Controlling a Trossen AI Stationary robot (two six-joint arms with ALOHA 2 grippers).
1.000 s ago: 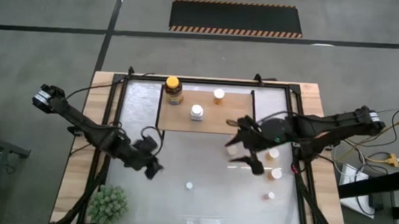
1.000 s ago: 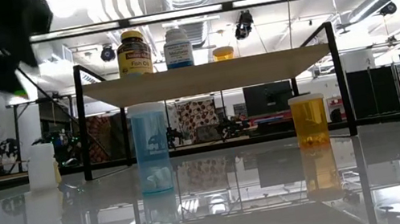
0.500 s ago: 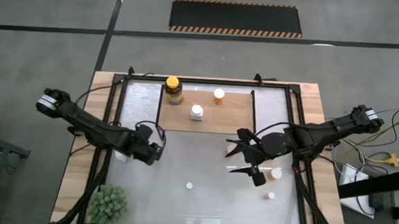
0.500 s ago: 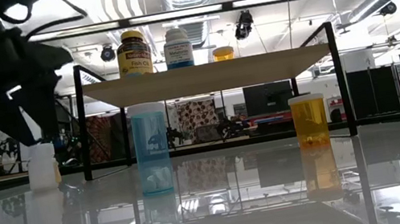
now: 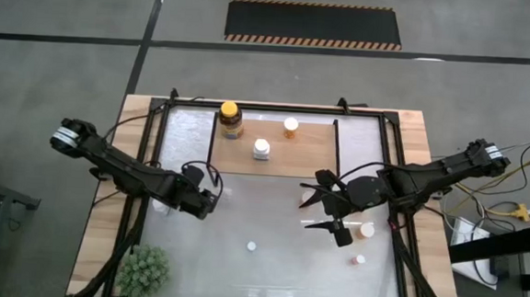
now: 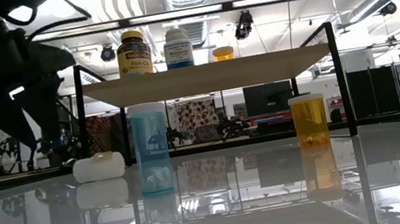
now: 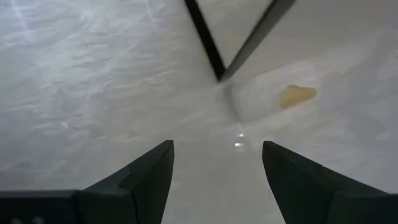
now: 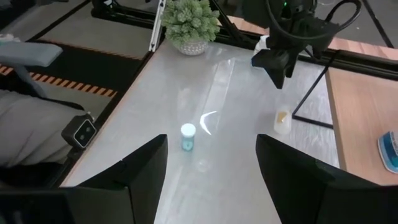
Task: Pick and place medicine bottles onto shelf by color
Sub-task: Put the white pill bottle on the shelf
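My left gripper (image 5: pixel 204 203) (image 6: pixel 43 138) (image 7: pixel 214 155) is open and low over the glossy table, near the shelf's front left leg. A white bottle (image 6: pixel 99 166) (image 7: pixel 267 99) (image 8: pixel 283 121) lies on its side on the table just ahead of it, and I see no touch. My right gripper (image 5: pixel 326 212) (image 8: pixel 211 149) is open above the table's middle right. The light-wood shelf (image 5: pixel 274 158) carries an amber jar (image 5: pixel 231 119), a white bottle (image 5: pixel 261 149) and an orange bottle (image 5: pixel 290 126). A tiny pale bottle (image 5: pixel 252 246) (image 6: pixel 152 148) and two orange bottles (image 5: pixel 366 230) (image 5: pixel 359 260) stand on the table.
A green bushy plant (image 5: pixel 143 270) sits at the table's near left corner. The shelf's black legs (image 6: pixel 81 124) (image 6: pixel 339 80) stand on the table, with room beneath the board. Black frame rails (image 5: pixel 144 160) run along the table's sides. Bare glossy table lies between the two grippers.
My left gripper has come down and moved toward the shelf's front left leg. The white bottle, which stood upright beside that leg, has tipped over, lies on its side and has shifted along the table. My right gripper drew back slightly from the shelf toward the near edge, then kept still.
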